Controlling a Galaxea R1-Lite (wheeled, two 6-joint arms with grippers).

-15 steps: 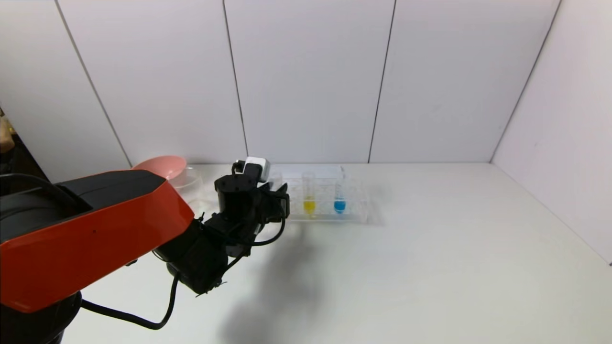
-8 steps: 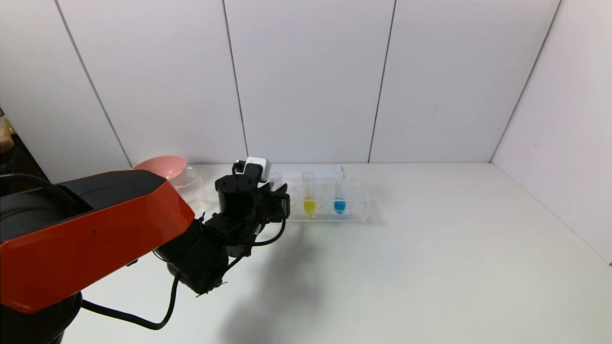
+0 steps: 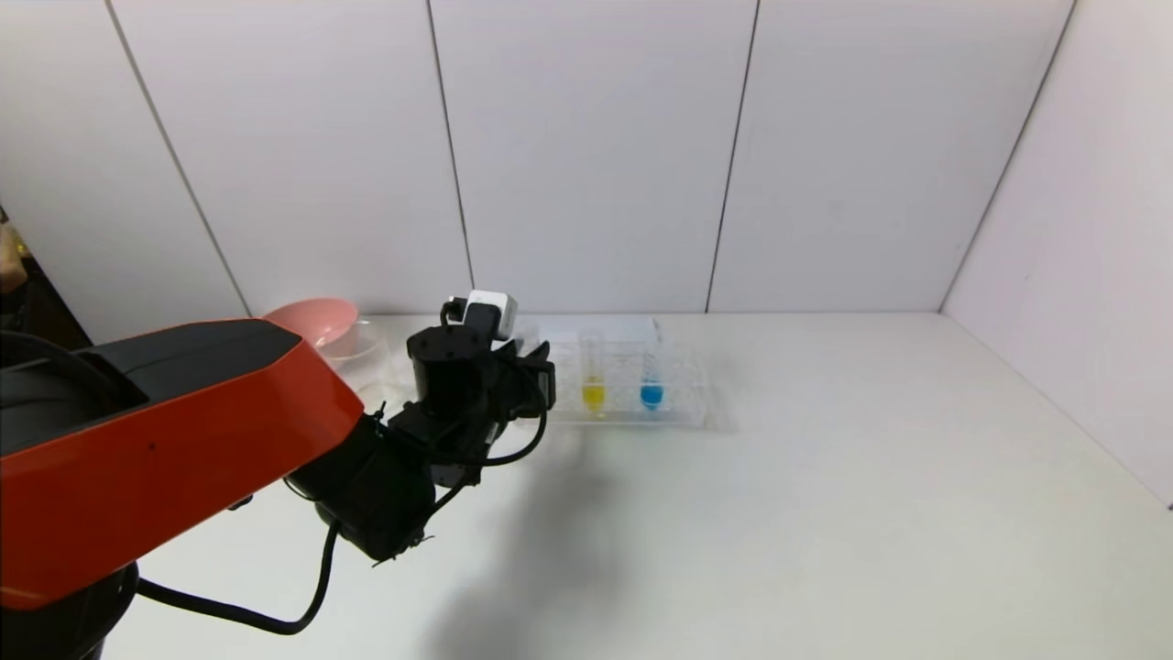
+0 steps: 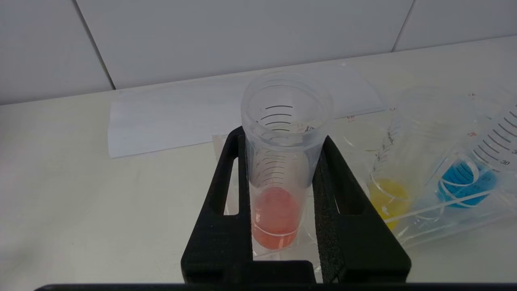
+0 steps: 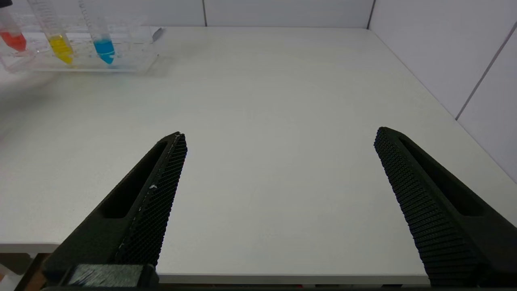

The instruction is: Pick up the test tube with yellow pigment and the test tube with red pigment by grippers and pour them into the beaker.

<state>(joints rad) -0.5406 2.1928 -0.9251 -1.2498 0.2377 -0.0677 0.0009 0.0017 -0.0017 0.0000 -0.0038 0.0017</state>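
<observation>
At the rack (image 4: 444,226), left gripper (image 4: 282,161) clamps red tube (image 4: 278,182); right gripper (image 5: 278,139) splayed.

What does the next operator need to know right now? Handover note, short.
Left end effector: shut on the red test tube, which stands at the rack; lift just begun.
Right end effector: open, parked low over bare table, holding nothing.
Yellow test tube in the rack beside the blue tube.
Beaker sits by the pink bowl.
Done: red tube gripped.
Left: pour red, then pick and pour yellow.
</observation>
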